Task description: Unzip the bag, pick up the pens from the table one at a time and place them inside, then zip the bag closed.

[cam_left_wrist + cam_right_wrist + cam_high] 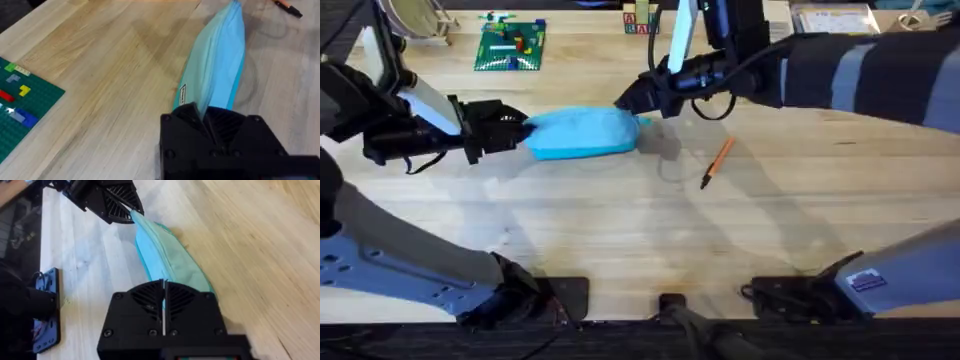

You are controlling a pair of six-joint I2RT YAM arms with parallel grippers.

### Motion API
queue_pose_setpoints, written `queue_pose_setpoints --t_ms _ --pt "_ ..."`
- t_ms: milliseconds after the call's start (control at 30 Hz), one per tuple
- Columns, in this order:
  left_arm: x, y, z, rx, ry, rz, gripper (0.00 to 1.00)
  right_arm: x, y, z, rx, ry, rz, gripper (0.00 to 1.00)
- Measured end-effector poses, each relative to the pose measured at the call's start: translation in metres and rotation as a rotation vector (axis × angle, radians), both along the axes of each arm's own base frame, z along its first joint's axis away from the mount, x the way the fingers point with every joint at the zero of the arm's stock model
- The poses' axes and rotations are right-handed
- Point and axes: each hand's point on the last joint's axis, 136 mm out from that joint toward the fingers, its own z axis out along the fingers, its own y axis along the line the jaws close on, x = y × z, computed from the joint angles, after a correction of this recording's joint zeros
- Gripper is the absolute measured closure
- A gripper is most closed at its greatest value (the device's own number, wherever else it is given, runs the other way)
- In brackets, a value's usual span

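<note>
The light-blue bag (pixel 582 132) lies across the middle of the table (pixel 620 230), stretched between both grippers. My left gripper (pixel 523 131) is shut on its left end; the left wrist view shows the bag (pixel 220 60) running away from the black fingers (pixel 220 130). My right gripper (pixel 632 102) is shut at the bag's right end, where the fabric (pixel 167 260) emerges from under its closed fingers (pixel 150 307). I cannot see the zipper pull. The left gripper (pixel 127 211) pinches the left end. One orange pen (pixel 717 162) with a black tip lies to the bag's right, also seen as pen (pixel 287 6).
A green brick baseplate (pixel 510 45) with a few bricks lies at the back left, shown as baseplate (pixel 20 105) in the left wrist view. Small coloured blocks (pixel 640 22) stand at the back centre. The table's front half is bare wood.
</note>
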Motion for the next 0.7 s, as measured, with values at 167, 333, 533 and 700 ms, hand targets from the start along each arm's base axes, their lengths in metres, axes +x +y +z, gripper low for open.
queue_pose_setpoints --t_ms 167,333,533,700 --pt "0.0000 0.0000 0.0000 0.000 0.000 0.000 0.959 -0.0001 0.0002 0.0004 0.005 0.021 -0.009 0.971" --pt "0.0000 0.0000 0.0000 0.000 0.000 0.000 0.959 -0.0001 0.0002 0.0006 0.007 0.031 -0.014 0.972" --pt "0.0000 0.0000 0.0000 0.000 0.000 0.000 0.959 0.0000 0.0003 0.0007 0.008 0.034 -0.016 0.971" --pt "0.0000 0.0000 0.0000 0.000 0.000 0.000 0.959 -0.0002 0.0016 0.0020 0.010 0.034 -0.015 0.971"
